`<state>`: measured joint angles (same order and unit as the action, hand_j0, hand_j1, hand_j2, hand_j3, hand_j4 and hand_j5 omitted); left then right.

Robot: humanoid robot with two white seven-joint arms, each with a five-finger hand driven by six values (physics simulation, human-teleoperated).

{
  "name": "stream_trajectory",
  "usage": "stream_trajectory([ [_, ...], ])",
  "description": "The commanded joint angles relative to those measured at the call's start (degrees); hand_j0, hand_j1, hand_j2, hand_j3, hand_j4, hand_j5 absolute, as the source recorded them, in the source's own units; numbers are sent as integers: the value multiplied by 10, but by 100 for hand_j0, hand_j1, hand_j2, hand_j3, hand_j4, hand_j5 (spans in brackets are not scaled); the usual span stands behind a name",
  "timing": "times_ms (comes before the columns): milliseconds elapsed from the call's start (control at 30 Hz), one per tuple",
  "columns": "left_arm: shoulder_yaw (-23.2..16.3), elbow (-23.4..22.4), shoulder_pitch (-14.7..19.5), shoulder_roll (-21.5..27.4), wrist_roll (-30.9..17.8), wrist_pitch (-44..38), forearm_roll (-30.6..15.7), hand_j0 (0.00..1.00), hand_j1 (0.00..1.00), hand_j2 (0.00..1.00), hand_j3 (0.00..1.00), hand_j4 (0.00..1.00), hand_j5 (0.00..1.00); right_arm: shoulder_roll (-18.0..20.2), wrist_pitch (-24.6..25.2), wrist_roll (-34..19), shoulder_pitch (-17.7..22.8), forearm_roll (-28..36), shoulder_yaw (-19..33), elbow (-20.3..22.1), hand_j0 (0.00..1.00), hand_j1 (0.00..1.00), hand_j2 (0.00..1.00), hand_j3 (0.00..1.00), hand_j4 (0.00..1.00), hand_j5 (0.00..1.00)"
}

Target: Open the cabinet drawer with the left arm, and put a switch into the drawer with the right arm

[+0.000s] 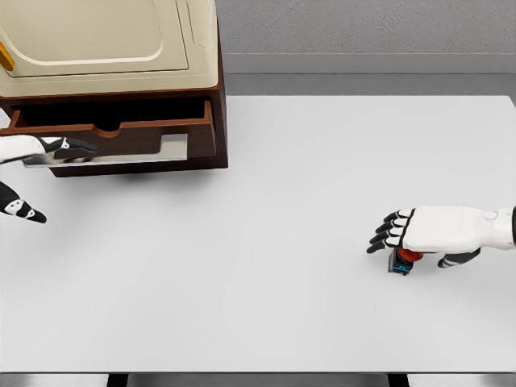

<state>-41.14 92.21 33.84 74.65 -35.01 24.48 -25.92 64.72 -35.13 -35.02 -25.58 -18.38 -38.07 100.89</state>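
**Right hand closing in on the switch, drawer already out**

The right hand [409, 231] sits low over the white table [266, 201], palm down, dark fingers [385, 234] stretched toward the middle of the table and not yet wrapped round anything. Directly beneath the palm, peeking out at its underside, lies the switch [402, 261], a small dark block with a red knob. To grip it well, the fingers should curl down on both sides of the block rather than on the knob, and close before any lift.

Far off to this hand's left, the left hand [48, 147] rests at the front of the drawer [121, 129], which stands pulled out of the brown cabinet [219, 121]; whether its fingers clasp the front, I cannot tell. The carry must clear the drawer's front edge.
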Motion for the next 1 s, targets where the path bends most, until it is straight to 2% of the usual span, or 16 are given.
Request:
stream_trajectory([
  [0, 1, -1, 0, -2, 0, -3, -3, 100, 100, 100, 100, 100, 100, -1, 1, 0, 0, 3, 0, 0, 98, 98, 98, 98, 98, 98],
  [333, -8, 2, -1, -1, 0, 14, -3, 100, 100, 100, 100, 100, 100, -1, 1, 0, 0, 3, 0, 0, 98, 98, 98, 98, 98, 98],
  [600, -15, 2, -18, 5, 0, 41, -2, 100, 100, 100, 100, 100, 100, -1, 1, 0, 0, 3, 0, 0, 97, 97, 97, 97, 97, 97],
  [833, -22, 3, -26, 32, 0, 103, -5, 100, 100, 100, 100, 100, 100, -1, 1, 0, 0, 3, 0, 0, 97, 97, 97, 97, 97, 97],
  [967, -26, 4, -28, 38, 0, 105, -6, 100, 100, 100, 100, 100, 100, -1, 1, 0, 0, 3, 0, 0, 97, 97, 97, 97, 97, 97],
])
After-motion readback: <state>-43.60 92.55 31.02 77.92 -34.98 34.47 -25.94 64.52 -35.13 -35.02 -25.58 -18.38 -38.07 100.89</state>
